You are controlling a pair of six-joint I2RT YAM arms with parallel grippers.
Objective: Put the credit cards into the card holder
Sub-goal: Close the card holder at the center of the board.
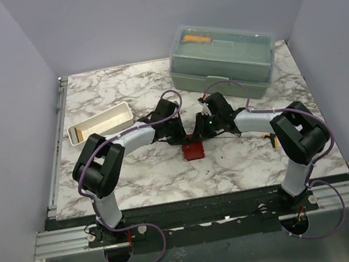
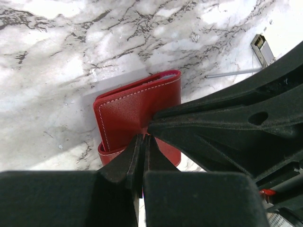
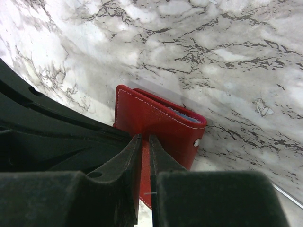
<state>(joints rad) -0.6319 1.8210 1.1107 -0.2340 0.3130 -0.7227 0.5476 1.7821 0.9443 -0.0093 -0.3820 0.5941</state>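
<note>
pinching 1 card holder [image 2: 128,111]: left gripper [image 2: 143,140], right gripper [image 3: 145,140], prob both.

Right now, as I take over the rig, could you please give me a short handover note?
Left gripper: shut on the card holder, pinching one edge.
Right gripper: shut on it from the opposite side.
Holder: folded, at the middle of the table.
Done: unclear; a grey-blue edge shows in the fold, card or lining I cannot tell.
Left: confirm the cards are in, then release.
</note>
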